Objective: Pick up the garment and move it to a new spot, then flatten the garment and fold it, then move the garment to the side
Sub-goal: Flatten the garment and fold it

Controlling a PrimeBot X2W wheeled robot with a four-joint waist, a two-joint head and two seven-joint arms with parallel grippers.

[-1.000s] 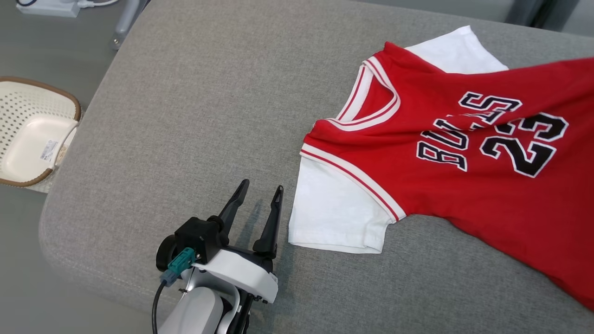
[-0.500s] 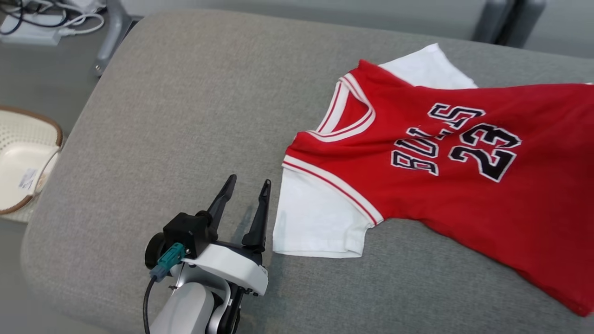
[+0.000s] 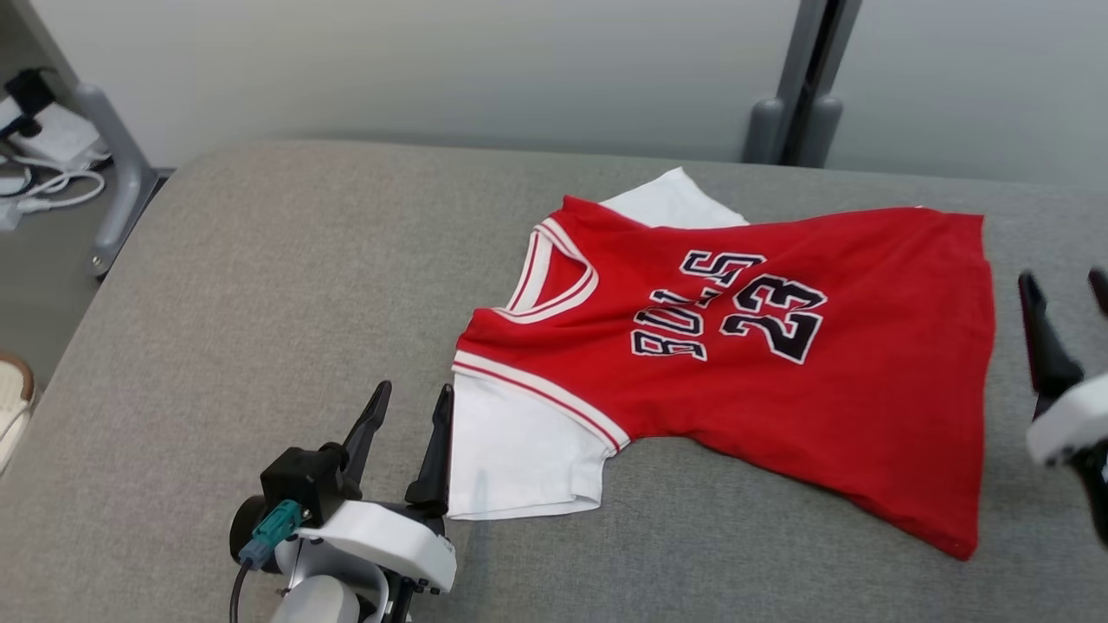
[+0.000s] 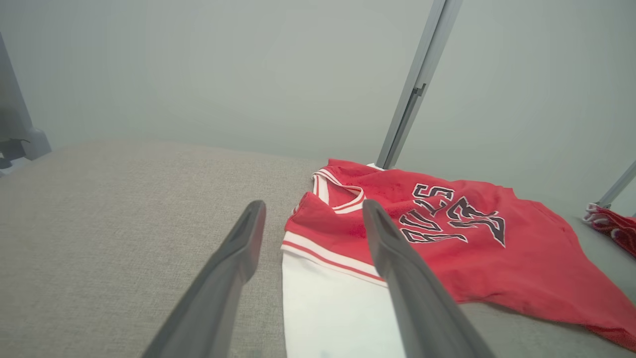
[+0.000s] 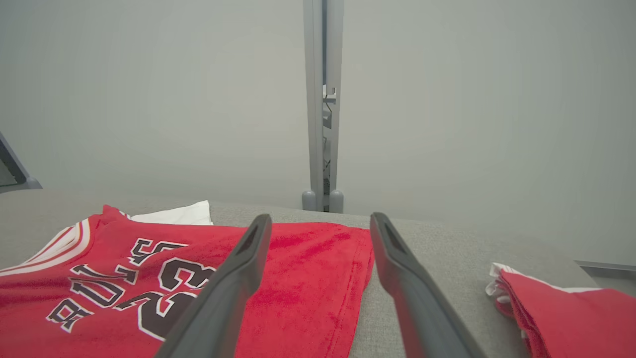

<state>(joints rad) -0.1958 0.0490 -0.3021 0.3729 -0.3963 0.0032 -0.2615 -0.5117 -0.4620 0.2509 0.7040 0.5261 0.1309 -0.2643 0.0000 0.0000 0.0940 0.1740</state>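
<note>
Red jersey (image 3: 779, 389) lies face-up on grey bench (image 3: 260, 260). Left claw (image 3: 414, 394), jaws apart, beside white sleeve (image 3: 511, 459); right claw (image 3: 1063, 281), jaws apart, near hem (image 3: 987, 346); both empty.

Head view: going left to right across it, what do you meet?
Metal leg → left gripper → red jersey → right gripper.
</note>
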